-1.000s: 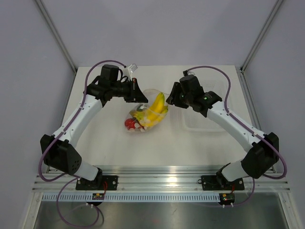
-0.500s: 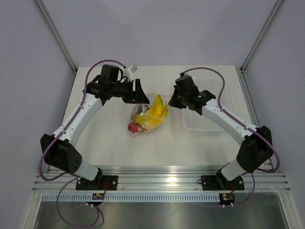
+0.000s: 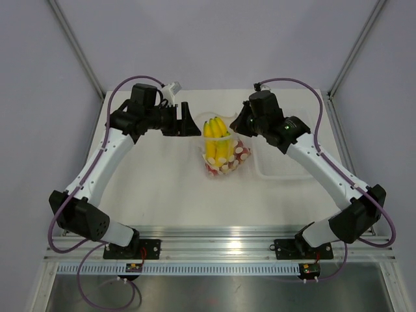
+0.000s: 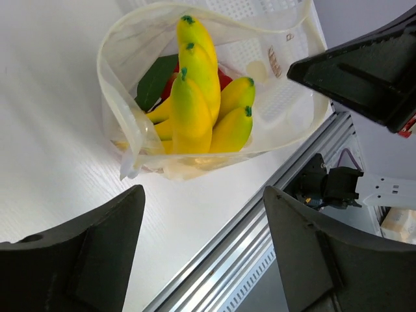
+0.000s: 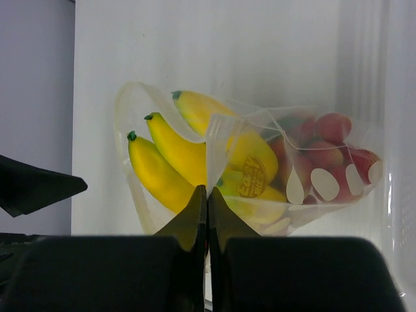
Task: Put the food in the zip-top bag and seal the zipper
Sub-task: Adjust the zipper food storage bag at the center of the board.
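Top: zip-top bag (image 3: 223, 162) mid-tabletop (image 3: 162, 188), just beside clear tray (image 3: 286, 170). Bananas (image 3: 216, 128) poke out of its mouth, strawberries (image 3: 238, 153) inside.
Left wrist: left end effector (image 4: 205, 201) spread wide, empty, near the bag but clear of it.
Right wrist: right end effector (image 5: 207, 195) closed, pinching the bag's top edge.

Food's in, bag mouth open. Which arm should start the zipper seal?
Right, probably: the right end effector is shut on the rim of the zip-top bag; the left end effector is open, clear of it.
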Controlling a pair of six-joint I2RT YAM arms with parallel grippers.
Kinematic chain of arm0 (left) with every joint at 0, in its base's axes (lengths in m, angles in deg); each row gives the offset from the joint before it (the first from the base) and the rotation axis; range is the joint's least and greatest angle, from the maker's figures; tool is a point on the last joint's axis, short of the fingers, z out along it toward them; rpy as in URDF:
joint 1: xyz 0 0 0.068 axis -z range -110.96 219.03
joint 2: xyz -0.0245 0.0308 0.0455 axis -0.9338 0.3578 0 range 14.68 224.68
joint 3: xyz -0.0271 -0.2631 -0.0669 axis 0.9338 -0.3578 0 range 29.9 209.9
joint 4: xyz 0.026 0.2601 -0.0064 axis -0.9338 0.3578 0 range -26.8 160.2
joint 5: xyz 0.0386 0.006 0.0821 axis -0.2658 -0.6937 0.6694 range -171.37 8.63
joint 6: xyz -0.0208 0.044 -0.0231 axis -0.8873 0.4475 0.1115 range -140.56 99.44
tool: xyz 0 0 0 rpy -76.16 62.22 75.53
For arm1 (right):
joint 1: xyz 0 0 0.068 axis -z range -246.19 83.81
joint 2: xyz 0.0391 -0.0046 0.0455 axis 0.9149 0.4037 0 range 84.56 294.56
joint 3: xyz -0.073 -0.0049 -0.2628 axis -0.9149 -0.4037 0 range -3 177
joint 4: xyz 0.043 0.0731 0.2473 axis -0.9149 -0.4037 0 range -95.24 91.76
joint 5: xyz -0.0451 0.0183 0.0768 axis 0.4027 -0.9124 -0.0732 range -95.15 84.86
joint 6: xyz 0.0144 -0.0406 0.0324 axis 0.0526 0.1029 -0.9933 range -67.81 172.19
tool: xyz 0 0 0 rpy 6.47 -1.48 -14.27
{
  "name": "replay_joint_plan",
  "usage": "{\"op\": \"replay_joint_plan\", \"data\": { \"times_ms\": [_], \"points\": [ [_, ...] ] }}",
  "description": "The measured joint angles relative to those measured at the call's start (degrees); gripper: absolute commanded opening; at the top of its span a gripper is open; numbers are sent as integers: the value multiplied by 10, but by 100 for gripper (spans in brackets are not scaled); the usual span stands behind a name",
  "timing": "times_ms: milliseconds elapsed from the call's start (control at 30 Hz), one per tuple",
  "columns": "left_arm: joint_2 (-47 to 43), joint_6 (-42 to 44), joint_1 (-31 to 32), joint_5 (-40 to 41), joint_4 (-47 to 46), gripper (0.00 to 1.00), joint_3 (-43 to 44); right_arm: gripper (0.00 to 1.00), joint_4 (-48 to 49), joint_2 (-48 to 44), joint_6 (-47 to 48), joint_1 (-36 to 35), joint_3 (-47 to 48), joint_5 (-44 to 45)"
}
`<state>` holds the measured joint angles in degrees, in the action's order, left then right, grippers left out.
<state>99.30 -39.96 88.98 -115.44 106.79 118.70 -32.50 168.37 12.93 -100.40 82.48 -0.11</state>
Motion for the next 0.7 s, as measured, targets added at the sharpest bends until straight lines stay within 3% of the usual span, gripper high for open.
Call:
{"op": "replay_joint_plan", "data": {
  "times_ms": [300,567,700],
  "points": [
    [-122,3,2,118,-11,77,-112,0,1,7,-1,0,0,-1],
    [-218,29,5,123,-174,77,-345,0,1,9,-2,0,0,-1],
    [-261,40,16,120,-234,69,-408,0,2,13,-2,0,0,-2]
  ]
}}
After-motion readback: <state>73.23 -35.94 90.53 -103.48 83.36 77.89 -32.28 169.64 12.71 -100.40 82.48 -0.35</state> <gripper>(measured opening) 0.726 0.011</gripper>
